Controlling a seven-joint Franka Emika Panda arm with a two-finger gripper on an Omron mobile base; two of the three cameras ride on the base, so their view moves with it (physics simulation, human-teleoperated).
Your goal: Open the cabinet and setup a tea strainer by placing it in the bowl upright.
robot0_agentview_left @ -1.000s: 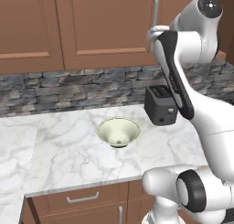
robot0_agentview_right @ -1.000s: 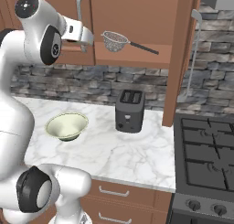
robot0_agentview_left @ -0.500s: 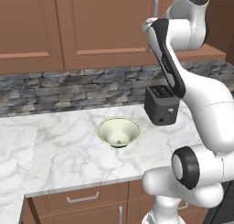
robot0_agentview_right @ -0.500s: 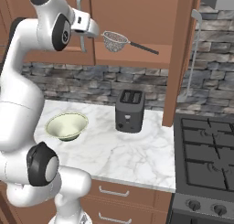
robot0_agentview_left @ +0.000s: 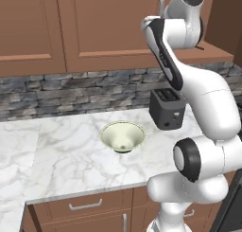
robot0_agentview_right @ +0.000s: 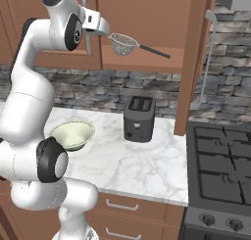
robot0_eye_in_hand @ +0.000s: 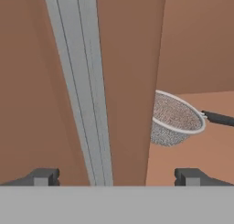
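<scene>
The bowl (robot0_agentview_left: 123, 137) sits on the counter (robot0_agentview_left: 66, 160), left of the toaster (robot0_agentview_left: 167, 108). The strainer (robot0_agentview_right: 123, 43) lies inside the cabinet (robot0_agentview_right: 147, 18) above, with the stove (robot0_agentview_right: 220, 170) right of the counter.

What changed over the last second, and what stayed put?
The arm swung further up and toward the cabinet, bringing the gripper close to the left door's bar handle, jaws open astride it; nothing grasped yet. The right door stays open. The tea strainer on the shelf, the bowl and the toaster have not moved.

Marble counter (robot0_agentview_left: 71, 155), stone backsplash (robot0_agentview_left: 71, 91), stove (robot0_agentview_right: 220, 170)
</scene>
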